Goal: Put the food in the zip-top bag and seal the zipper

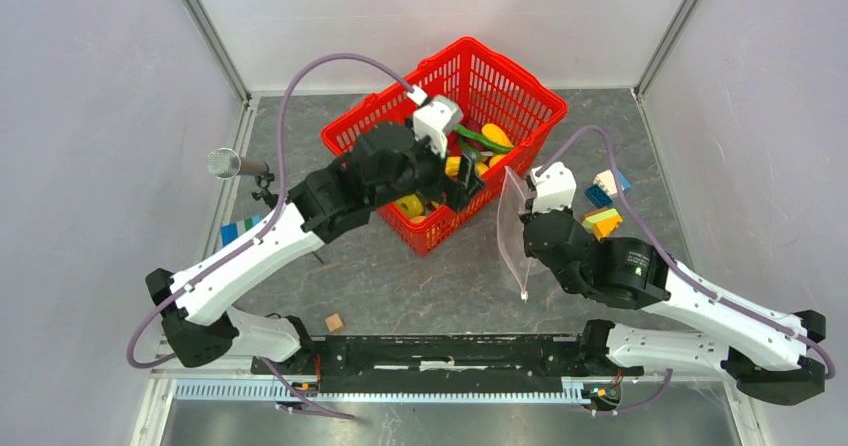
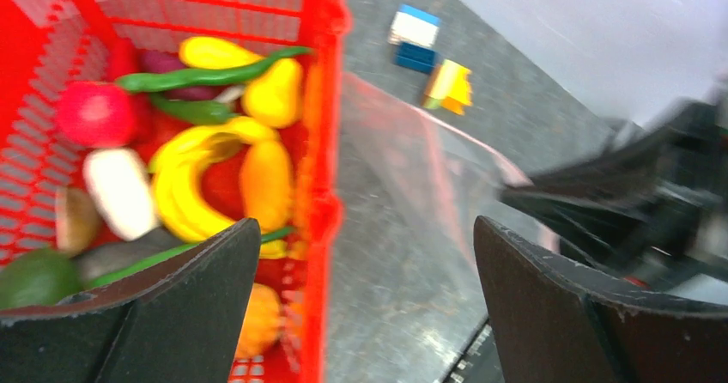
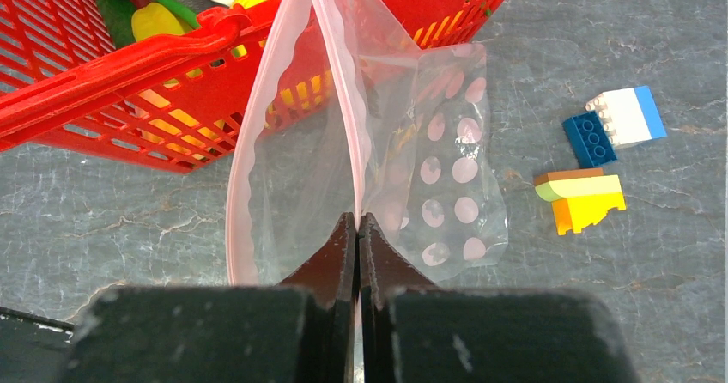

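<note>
Right gripper [image 3: 357, 221] clamps the zip-top bag [image 3: 292, 160] upright beside the red basket [image 3: 103, 65]. Left gripper [image 2: 365, 233], jaws wide apart, hangs above the basket's rim, beside the food [image 2: 185, 185].

My left arm [image 1: 262, 249] reaches forward and inward, wrist tipped down, jaws spread wide, holding nothing. My right arm [image 1: 700, 301] bends inward, jaws pinched flat together on the zip-top bag [image 3: 292, 168].

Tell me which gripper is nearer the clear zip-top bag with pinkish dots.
Right. The right gripper is shut on the clear dotted zip-top bag; the left gripper, open, hovers beside it over the rim of the red mesh basket.
</note>
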